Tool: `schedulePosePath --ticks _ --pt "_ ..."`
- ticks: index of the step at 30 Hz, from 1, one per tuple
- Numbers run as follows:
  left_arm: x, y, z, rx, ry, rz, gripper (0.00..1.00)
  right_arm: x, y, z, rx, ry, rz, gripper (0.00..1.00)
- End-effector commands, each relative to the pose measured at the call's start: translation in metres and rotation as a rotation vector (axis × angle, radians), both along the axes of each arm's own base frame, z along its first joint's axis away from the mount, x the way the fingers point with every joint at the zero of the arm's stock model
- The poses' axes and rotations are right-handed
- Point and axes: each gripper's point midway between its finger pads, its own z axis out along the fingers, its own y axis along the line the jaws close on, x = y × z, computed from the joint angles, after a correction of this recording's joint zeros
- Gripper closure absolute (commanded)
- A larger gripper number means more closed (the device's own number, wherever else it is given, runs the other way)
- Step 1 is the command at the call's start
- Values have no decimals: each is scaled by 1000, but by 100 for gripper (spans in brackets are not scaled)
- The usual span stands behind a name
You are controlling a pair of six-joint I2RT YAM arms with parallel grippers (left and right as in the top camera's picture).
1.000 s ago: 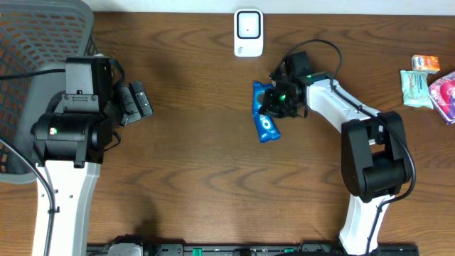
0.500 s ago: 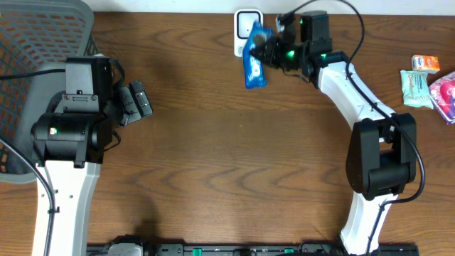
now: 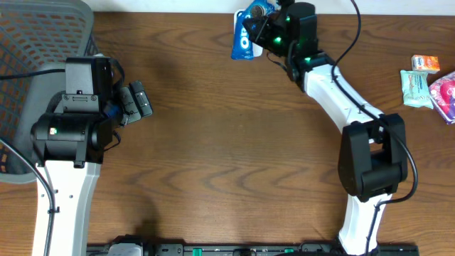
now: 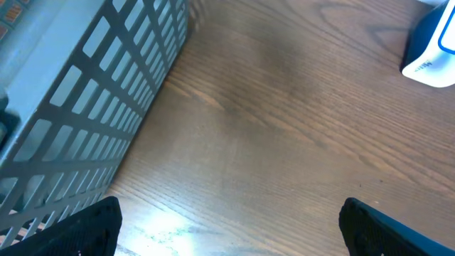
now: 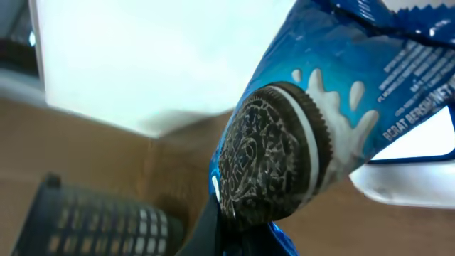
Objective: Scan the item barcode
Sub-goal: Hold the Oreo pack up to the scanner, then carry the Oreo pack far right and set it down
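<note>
A blue cookie packet (image 3: 244, 39) hangs near the table's far edge, with my right gripper (image 3: 263, 30) shut on it. It covers the spot where the white scanner stood. In the right wrist view the packet (image 5: 334, 107) fills the right part of the frame, printed cookie facing the camera, gripper (image 5: 242, 227) clamped on its lower end, and a bit of the white scanner (image 5: 416, 185) shows behind it. No barcode is visible. My left gripper (image 3: 135, 101) hovers open at the left, over bare wood (image 4: 242, 235). The left wrist view catches the scanner (image 4: 426, 67) at its top right.
A grey mesh basket (image 3: 43, 35) stands at the far left, its wall (image 4: 78, 128) close to my left gripper. Three snack packs lie at the right edge: green (image 3: 416, 89), orange (image 3: 426, 62), pink (image 3: 444, 92).
My right arm has lifted the packet off the table and carried it away to the far edge, over the scanner. The left arm has not moved.
</note>
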Motion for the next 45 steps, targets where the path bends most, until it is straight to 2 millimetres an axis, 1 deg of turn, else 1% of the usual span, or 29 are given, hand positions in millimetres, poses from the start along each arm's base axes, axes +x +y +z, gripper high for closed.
schedulePosePath --ticks 1,4,8,10,13,16,19,23,25,27,29,32,34,36,38,39,40,42,44,45 --pt "1 3 3 15 -4 -2 2 23 -11 -2 38 9 -112 99" --pt "1 3 3 15 -4 -2 2 29 -8 -5 43 10 -104 99" --pt "1 3 3 15 -4 -2 2 32 13 -18 67 48 -36 99" --pt "0 3 3 15 -4 -2 2 33 27 -32 63 85 15 99" --pt "0 3 3 15 -4 -2 2 34 31 -48 19 114 39 99" --pt "0 3 3 15 -4 -2 2 31 29 -55 -35 138 50 99" --pt "0 3 3 15 -4 -2 2 25 30 -56 -46 187 67 99" --pt "1 3 3 15 -4 -2 2 18 30 -55 -125 175 121 99" --pt "1 3 3 15 -4 -2 2 18 25 -48 -169 157 139 99" --pt "0 3 3 15 -4 -2 2 20 17 -34 -210 131 149 99" --pt "0 3 3 15 -4 -2 2 23 -2 -13 -257 117 120 99" --pt "1 3 3 15 -4 -2 2 27 -46 13 -302 145 20 99" --pt "0 3 3 15 -4 -2 2 27 -85 28 -327 175 -54 99" --pt "1 3 3 15 -4 -2 2 23 -125 36 -353 207 -111 99" --pt "0 3 3 15 -4 -2 2 16 -170 34 -381 257 -157 99" --pt "1 3 3 15 -4 -2 2 12 -189 29 -398 283 -170 99" --pt "0 3 3 15 -4 -2 2 6 -213 23 -423 316 -182 99" --pt "1 3 3 15 -4 -2 2 -7 -255 9 -478 383 -213 99" --pt "1 3 3 15 -4 -2 2 -29 -314 -9 -585 492 -307 99" --pt "1 3 3 15 -4 -2 2 -40 -343 -15 -642 545 -363 99"
